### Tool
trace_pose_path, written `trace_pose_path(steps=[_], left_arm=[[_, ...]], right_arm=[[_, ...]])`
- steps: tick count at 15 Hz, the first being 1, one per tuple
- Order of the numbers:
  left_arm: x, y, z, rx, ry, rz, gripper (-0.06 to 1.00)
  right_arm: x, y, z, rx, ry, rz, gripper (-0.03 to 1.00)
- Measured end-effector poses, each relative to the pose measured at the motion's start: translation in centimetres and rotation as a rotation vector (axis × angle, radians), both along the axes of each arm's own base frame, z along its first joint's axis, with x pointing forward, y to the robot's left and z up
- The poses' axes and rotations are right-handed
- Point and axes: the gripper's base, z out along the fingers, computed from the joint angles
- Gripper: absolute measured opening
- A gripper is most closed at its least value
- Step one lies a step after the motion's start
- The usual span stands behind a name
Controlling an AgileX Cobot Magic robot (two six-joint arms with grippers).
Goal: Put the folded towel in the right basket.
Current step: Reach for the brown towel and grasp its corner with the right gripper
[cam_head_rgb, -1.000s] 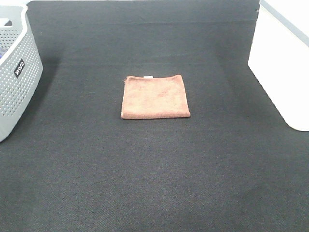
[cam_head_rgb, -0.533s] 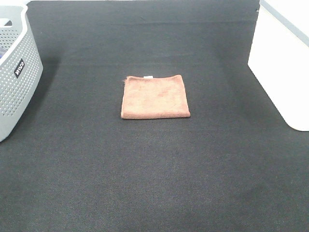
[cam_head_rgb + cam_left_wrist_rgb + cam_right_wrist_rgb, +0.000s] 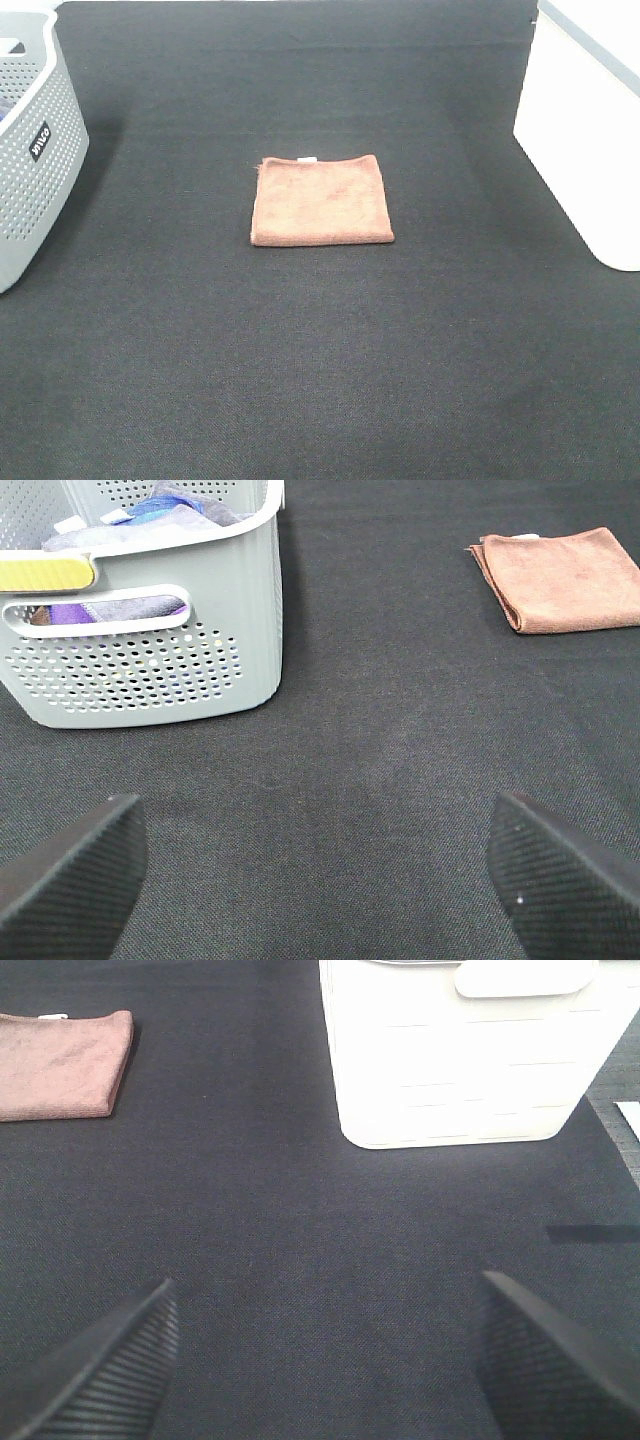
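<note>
A brown folded towel (image 3: 320, 200) lies flat in the middle of the black table. It also shows in the left wrist view (image 3: 560, 578) and in the right wrist view (image 3: 62, 1065). The white right basket (image 3: 590, 130) stands at the table's right edge; the right wrist view shows its wall (image 3: 450, 1070). My left gripper (image 3: 320, 880) is open and empty, well short of the towel. My right gripper (image 3: 325, 1360) is open and empty, between the towel and the white basket. Neither arm shows in the high view.
A grey perforated basket (image 3: 35, 150) stands at the left edge. The left wrist view shows it (image 3: 150, 660) holding several cloths. The black table cover (image 3: 320, 360) spreads around the towel.
</note>
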Motion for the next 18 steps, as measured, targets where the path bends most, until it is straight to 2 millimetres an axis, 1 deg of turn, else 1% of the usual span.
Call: trace_pose_path(steps=[18], left_arm=[[0.00, 0.00, 0.00, 0.000, 0.000, 0.000, 0.87]], right_arm=[[0.00, 0.00, 0.00, 0.000, 0.000, 0.000, 0.76]])
